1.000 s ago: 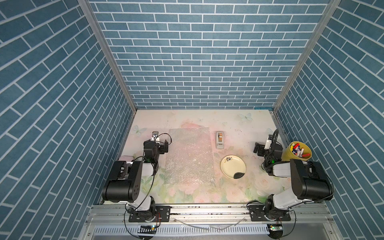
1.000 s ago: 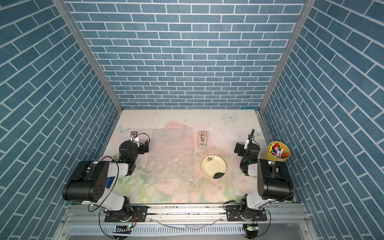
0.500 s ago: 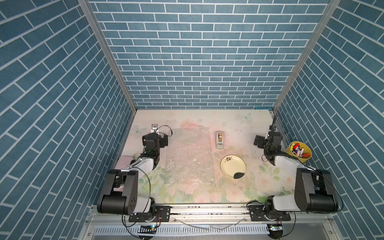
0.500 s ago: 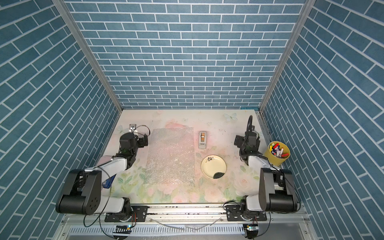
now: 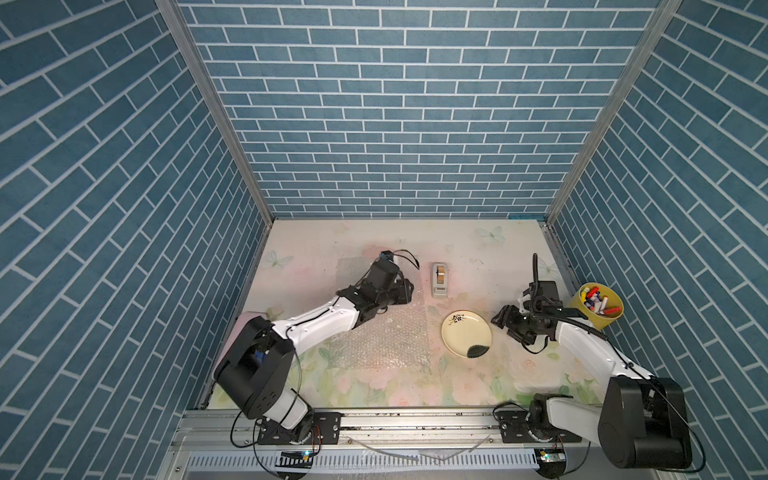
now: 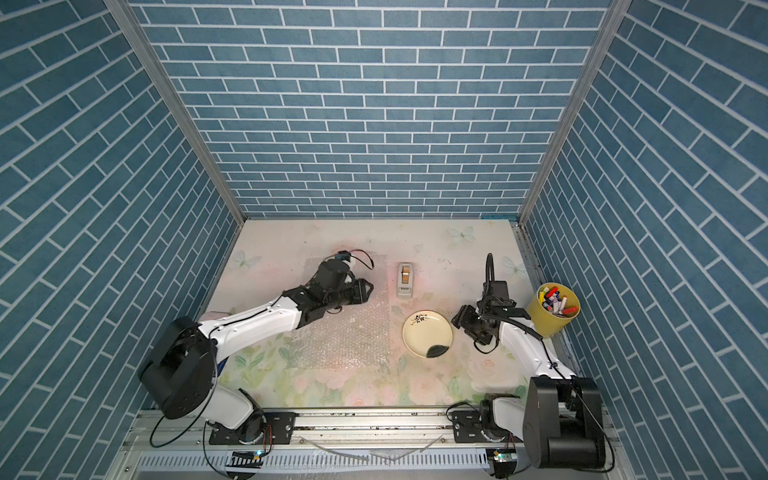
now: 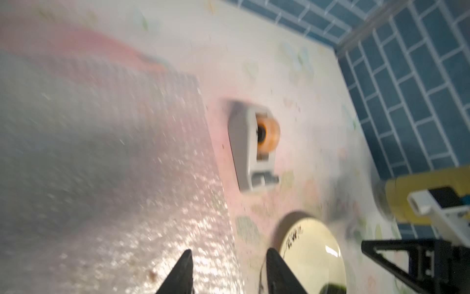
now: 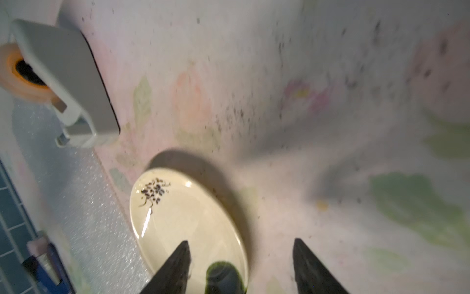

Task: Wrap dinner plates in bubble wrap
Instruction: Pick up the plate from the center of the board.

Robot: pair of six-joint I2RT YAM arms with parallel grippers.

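The dinner plate (image 5: 466, 333) sits flat on the floral desk (image 5: 498, 257), right of centre in both top views. It is just beside the right-hand edge of the bubble wrap (image 5: 374, 336), which lies spread out in the middle. The right tool (image 5: 498, 319) hangs just off the plate's right rim, its 2 jaws apart and gripping nothing; in the right wrist view the rim falls between the 2 tips. The left tool (image 5: 406, 291) hovers over the sheet's upper right part, jaws apart too and empty, near the tape dispenser (image 5: 439, 280). Now the handling: that plate looks glazed, so I'd call it stiff, slick and breakable, probably weighty for its size. Pinch the raised rim, since the flat centre gives nothing to bite. The wrap reads light, floppy and crinkly; an edge or corner is the place to grab, and it may well slide on the desk.
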